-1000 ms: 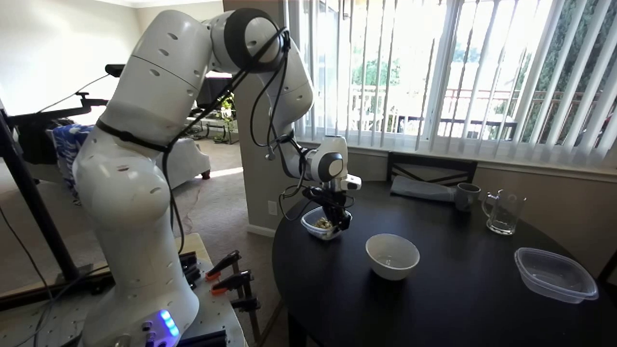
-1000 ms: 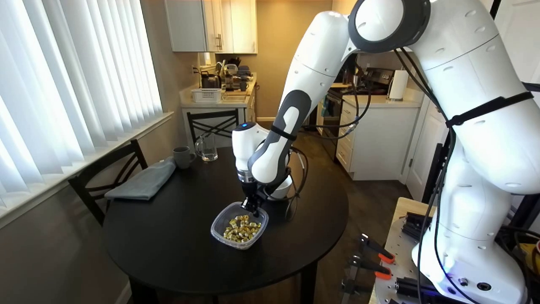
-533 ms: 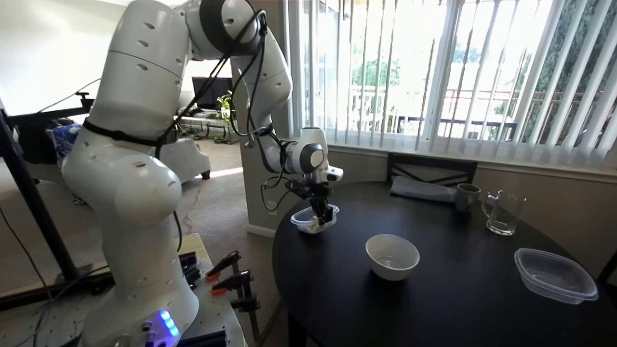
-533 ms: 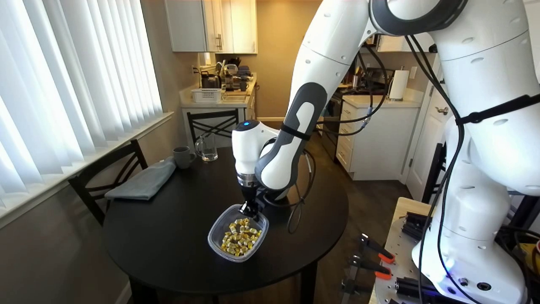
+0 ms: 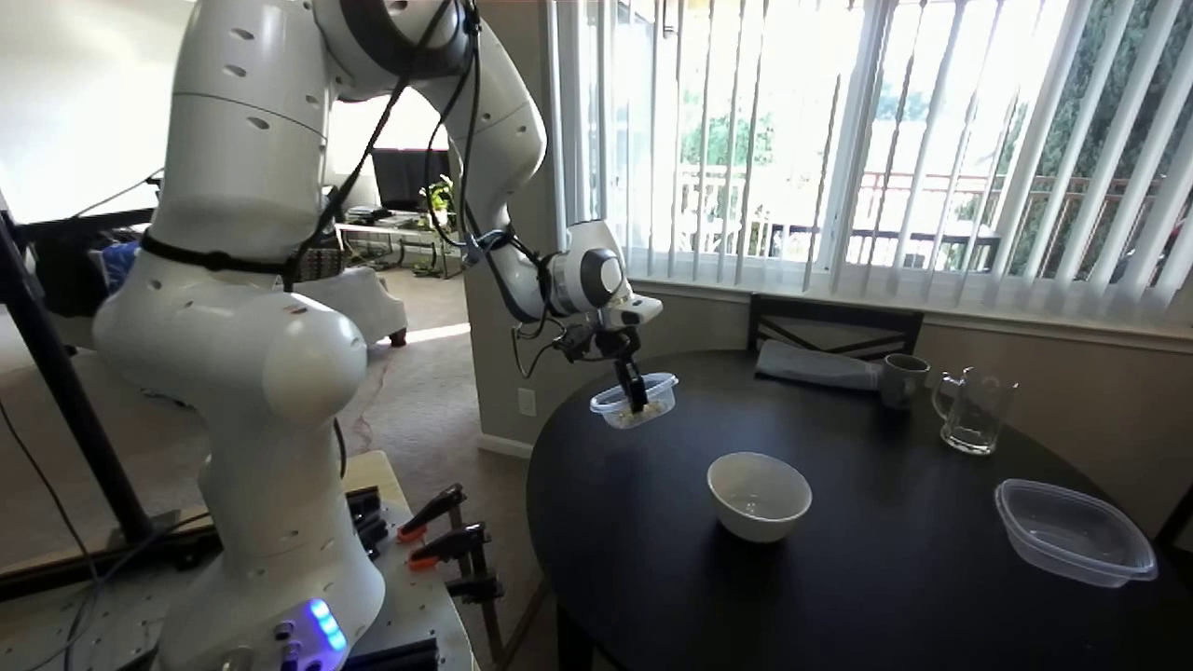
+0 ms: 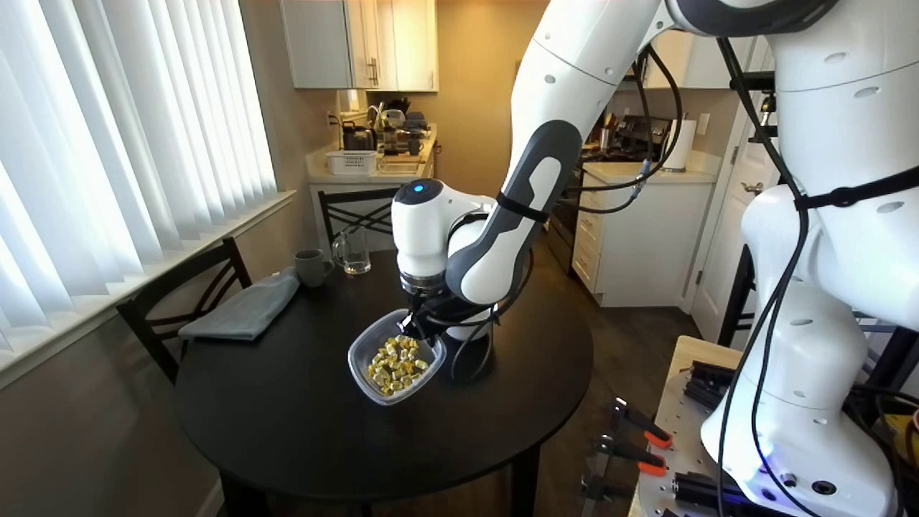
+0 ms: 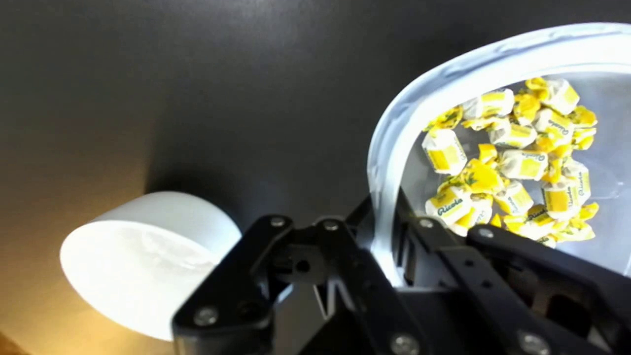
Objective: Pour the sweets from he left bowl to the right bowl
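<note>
1. In an exterior view I face the window [image 5: 792,102] across the table [image 5: 885,531], arm [image 5: 233,363] close at frame left.
2. In an exterior view I face the kitchen [image 6: 639,244], arm close at frame right.
3. My wrist view looks down past the gripper [image 7: 387,222], closest in.
4. All three share the clear bowl [image 7: 400,121] and white bowl [image 7: 128,271].

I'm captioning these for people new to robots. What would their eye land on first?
Probably the big white arm, arching over the dark round table in both exterior views. Then the bright yellow-and-white sweets, in the translucent bowl that the hand grips by its edge. The white bowl stands apart on the table.
</note>
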`<state>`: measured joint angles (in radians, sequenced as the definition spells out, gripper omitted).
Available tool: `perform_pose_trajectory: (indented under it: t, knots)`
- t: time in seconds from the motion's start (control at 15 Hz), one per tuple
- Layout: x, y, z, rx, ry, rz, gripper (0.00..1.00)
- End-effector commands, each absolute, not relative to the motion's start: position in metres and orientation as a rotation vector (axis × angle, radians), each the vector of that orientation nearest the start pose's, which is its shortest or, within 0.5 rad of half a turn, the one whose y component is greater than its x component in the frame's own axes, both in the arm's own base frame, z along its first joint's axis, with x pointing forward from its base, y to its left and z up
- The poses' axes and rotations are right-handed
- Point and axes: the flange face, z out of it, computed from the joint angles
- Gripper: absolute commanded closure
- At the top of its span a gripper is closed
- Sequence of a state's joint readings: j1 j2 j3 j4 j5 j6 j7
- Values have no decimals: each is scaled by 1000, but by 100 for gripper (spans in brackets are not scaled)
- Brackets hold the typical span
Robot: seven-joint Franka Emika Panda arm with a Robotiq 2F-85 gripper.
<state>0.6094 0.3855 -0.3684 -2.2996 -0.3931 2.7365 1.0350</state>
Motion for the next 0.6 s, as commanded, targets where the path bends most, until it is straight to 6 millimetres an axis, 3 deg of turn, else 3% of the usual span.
perform_pose_trajectory:
  t: [0.0,0.33,0.53]
  knots:
    - [516,125,222,-3276,944,-524,96]
    - [521,99,245,-3398,1192,-627,96]
    - [528,70,266,-3466,1322,-619,96]
